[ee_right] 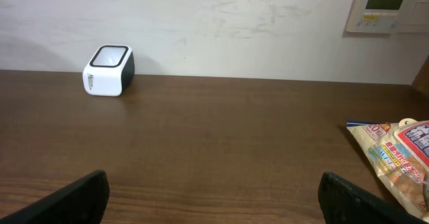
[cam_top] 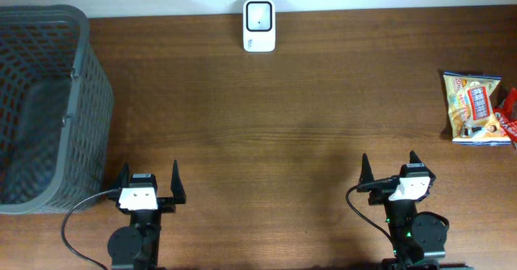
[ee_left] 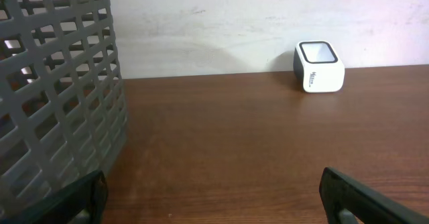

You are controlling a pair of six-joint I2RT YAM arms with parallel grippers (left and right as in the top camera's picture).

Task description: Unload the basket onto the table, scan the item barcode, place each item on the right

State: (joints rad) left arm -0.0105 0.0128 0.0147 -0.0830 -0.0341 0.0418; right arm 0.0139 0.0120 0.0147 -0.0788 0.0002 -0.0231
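Note:
A snack bag (cam_top: 473,107) printed in yellow, red and blue lies flat at the table's right edge; its corner also shows in the right wrist view as the bag (ee_right: 395,153). The white barcode scanner (cam_top: 259,26) with a dark window stands at the far edge, centre; it appears as the scanner (ee_left: 319,66) and the scanner (ee_right: 108,70) in the wrist views. My left gripper (cam_top: 150,183) rests open near the front left, nothing between its fingers. My right gripper (cam_top: 389,173) stands open near the front right, well short of the bag.
A grey mesh basket (cam_top: 48,108) fills the left end of the table, close to the left gripper; its wall (ee_left: 53,96) looms in the left wrist view. A red packet (cam_top: 509,112) peeks in beside the snack bag. A wall panel (ee_right: 389,6) hangs behind.

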